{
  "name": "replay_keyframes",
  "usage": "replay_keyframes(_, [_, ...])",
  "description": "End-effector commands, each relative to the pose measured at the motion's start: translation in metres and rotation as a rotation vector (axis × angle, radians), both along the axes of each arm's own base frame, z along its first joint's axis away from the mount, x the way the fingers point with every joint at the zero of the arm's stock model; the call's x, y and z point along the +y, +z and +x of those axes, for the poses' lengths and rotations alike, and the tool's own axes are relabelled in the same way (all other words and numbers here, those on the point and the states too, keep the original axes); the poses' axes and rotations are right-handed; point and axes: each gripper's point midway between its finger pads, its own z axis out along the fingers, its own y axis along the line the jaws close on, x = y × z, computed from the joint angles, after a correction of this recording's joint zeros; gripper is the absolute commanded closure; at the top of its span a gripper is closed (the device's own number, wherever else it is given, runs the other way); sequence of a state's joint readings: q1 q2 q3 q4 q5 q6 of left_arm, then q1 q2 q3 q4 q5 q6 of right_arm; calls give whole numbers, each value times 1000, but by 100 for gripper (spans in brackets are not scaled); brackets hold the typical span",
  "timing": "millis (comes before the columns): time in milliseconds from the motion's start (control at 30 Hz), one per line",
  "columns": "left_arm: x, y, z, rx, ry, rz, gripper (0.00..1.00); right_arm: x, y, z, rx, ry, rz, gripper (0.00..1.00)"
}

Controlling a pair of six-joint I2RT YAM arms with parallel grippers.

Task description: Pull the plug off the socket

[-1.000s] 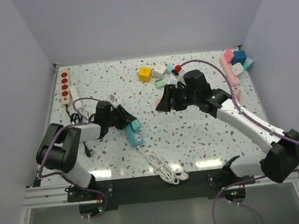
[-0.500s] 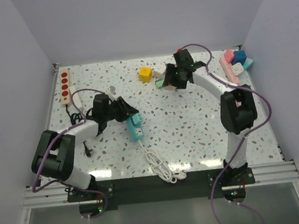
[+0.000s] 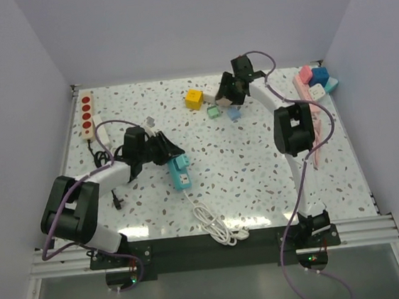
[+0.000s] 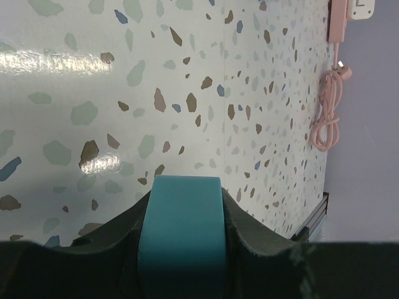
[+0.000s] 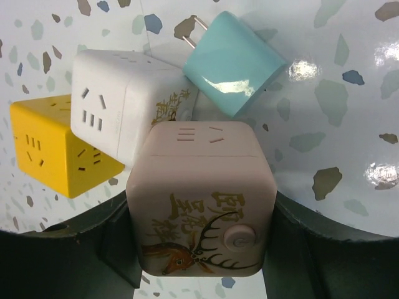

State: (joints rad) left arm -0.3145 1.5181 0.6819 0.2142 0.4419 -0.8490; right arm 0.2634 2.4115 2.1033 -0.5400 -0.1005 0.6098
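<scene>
A teal power strip (image 3: 181, 171) lies left of centre, and its white cable (image 3: 218, 227) coils toward the near edge. My left gripper (image 3: 168, 158) is shut on the strip's far end, which fills the space between the fingers in the left wrist view (image 4: 181, 240). My right gripper (image 3: 228, 95) is stretched to the far middle of the table. In the right wrist view its fingers are on either side of a pink cube socket (image 5: 199, 199) with a deer picture.
A white cube socket (image 5: 118, 112), a yellow cube socket (image 3: 193, 99) and a light blue plug adapter (image 5: 234, 62) crowd round the pink cube. A red-and-white strip (image 3: 87, 115) lies far left. A pink strip (image 3: 306, 92) with its coiled cable (image 4: 327, 118) lies far right.
My right arm has swung from the table's middle to the far cluster of cubes with the pink cube between its fingers. My left gripper has raised its end of the teal strip slightly.
</scene>
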Motion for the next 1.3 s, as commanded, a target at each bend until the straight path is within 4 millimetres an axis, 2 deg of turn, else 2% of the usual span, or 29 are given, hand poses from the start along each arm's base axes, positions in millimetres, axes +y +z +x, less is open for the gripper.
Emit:
replay_keyframes(0, [-6,17,3,-48,-32,-32,100,9,11,4,-13,39,19,37])
replay_keyframes(67, [-7,18,5,-50,-33,-35,100,5,17,2,-18,45,11,27])
replay_keyframes(100, [-7,18,6,-50,-30,-38,100,3,15,-2,-13,48,3,14])
replay_keyframes(167, [-7,17,7,-51,-32,-38,100,1,37,-4,-58,58,-4,4])
replay_keyframes(233, [-8,19,10,-59,-33,-37,100,-1,49,-7,-83,67,-11,2])
replay_keyframes(267, [-8,17,10,-57,-33,-33,100,-4,69,-10,-116,72,-14,2])
replay_keyframes(333, [-8,16,13,-60,-31,-29,100,-6,91,-14,-155,81,-15,2])
replay_keyframes(367, [-8,13,15,-55,-32,-24,100,-8,111,-21,-185,88,-18,2])
replay_keyframes(433, [-9,10,16,-49,-31,-23,100,-15,132,-31,-220,83,-38,2])
replay_keyframes(467, [-10,5,16,-39,-34,-19,100,-19,148,-45,-241,80,-41,2])
replay_keyframes(500, [-10,4,18,-42,-34,-22,100,-17,151,-53,-240,98,-37,2])
replay_keyframes(567, [-13,-1,18,-28,-38,-30,100,-13,154,-82,-222,161,-33,2])
replay_keyframes(633, [-17,-4,18,-21,-53,-47,100,12,154,-111,-215,295,7,2])
replay_keyframes(667, [-20,-2,19,-27,-64,-56,100,18,135,-129,-175,338,8,2])
replay_keyframes(700, [-23,-1,19,-29,-76,-64,100,33,142,-147,-192,398,21,2])
replay_keyframes(733, [-25,-4,19,-20,-83,-63,100,45,141,-161,-199,465,39,2])
replay_keyframes(767, [-27,-1,22,-28,-92,-66,100,53,124,-178,-162,506,42,3])
replay_keyframes(800, [-31,0,20,-28,-111,-75,100,70,127,-197,-171,570,54,4])
replay_keyframes(867, [-37,0,22,-30,-139,-82,100,84,114,-222,-138,648,81,6])
replay_keyframes(900, [-40,0,20,-28,-158,-88,100,96,117,-234,-151,687,92,7])
replay_keyframes(933, [-43,1,21,-33,-168,-88,100,99,109,-243,-132,706,95,8])
replay_keyframes(1100, [-59,2,17,-31,-224,-103,100,123,99,-268,-104,784,115,11])
replay_keyframes(1267, [-69,7,18,-37,-242,-125,100,136,81,-279,-51,814,104,14])
